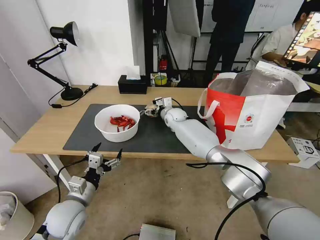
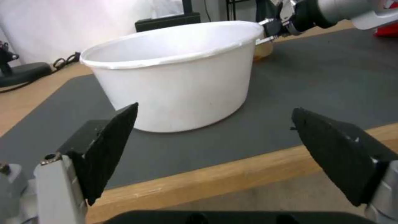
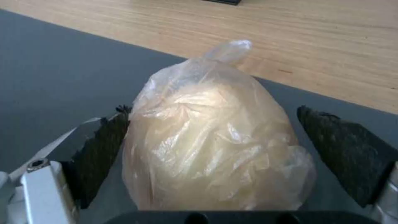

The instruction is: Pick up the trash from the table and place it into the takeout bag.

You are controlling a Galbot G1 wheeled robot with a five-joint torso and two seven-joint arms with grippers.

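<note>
The right gripper is straddling the small clear bag on the dark grey mat, jaws wide; one pad is touching. The left gripper is hovering before the table edge, jaws wide, facing the white round bowl.

**Bowl, small bag and tote on the worktop**

We see a white round bowl standing upright on the dark grey mat of the light-wood worktop, red scraps lying in its bottom. Just beside it on the mat sits a small clear bag, knotted at the top, holding a beige lump. The white-and-red takeout bag stands open at the mat's right end, its foil lining showing.
</note>
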